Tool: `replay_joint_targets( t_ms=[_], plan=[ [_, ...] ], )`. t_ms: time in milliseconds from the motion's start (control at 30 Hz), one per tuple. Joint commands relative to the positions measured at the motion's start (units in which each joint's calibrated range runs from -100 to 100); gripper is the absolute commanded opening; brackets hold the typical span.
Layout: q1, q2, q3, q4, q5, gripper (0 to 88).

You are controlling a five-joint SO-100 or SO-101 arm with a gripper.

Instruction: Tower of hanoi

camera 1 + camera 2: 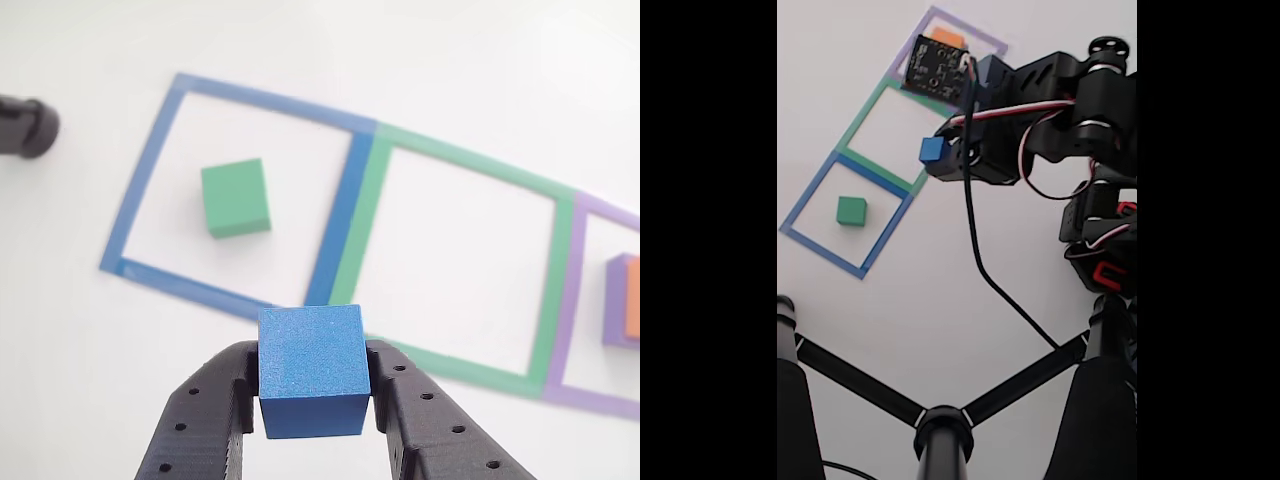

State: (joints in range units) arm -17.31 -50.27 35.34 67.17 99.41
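Note:
My gripper (311, 385) is shut on the small blue cube (311, 370), held above the table near the front edge of the tape squares; the fixed view shows the blue cube (932, 150) at the arm's tip beside the green tape square (862, 108). The green block (236, 198) lies flat inside the blue tape square (150, 165), also seen as the green block (851, 210). At the right edge, an orange block (632, 297) sits on a purple block (612, 300) inside the purple tape square (572, 300). The orange block (947, 37) is partly hidden by the wrist board.
The green tape square (455, 275) in the middle holds nothing. A black cylindrical object (28, 126) lies at the far left. In the fixed view, black tripod legs (940, 420) cross the near table and the arm's body (1090, 150) fills the right side.

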Motion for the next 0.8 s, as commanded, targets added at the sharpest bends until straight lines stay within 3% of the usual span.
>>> replay_joint_targets(
  t_ms=[0,200,400,767],
  plan=[
    [0.12,-0.69,15.05,-22.94,0.59,2.6],
    [-1.33,4.84,33.13,-52.32,0.59,3.0],
    [-2.78,17.90,38.13,-74.26,0.59,3.2],
    [-5.29,38.50,36.86,-98.05,0.59,3.3]
  ],
)
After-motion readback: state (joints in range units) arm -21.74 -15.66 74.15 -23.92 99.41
